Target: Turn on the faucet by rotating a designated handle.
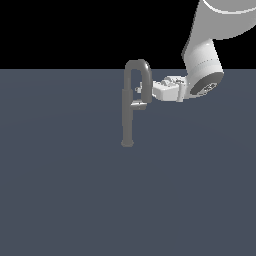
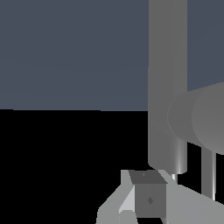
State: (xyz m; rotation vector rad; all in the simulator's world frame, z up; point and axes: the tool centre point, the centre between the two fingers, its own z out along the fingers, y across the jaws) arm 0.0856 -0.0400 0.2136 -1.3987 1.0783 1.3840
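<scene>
**Gripper at the faucet spout**

In the exterior view the faucet (image 1: 129, 107) stands upright on the grey floor (image 1: 60, 190), and the arm (image 1: 202, 60) reaches in from the exterior view's right. We place the gripper (image 1: 145, 91) against the spout's downturned end, just above the handle (image 1: 138, 104); whether it touches either is hard to make out. We cannot tell how its jaws stand. The wrist view shows only close grey tubes of the faucet (image 2: 167, 65) and both fingers (image 2: 148, 199), cropped at the edge.

Faucet (image 1: 129, 107) upright on the floor (image 1: 60, 200), hand (image 1: 142, 94) at its exterior-view right, beside the handle (image 1: 138, 105).
</scene>
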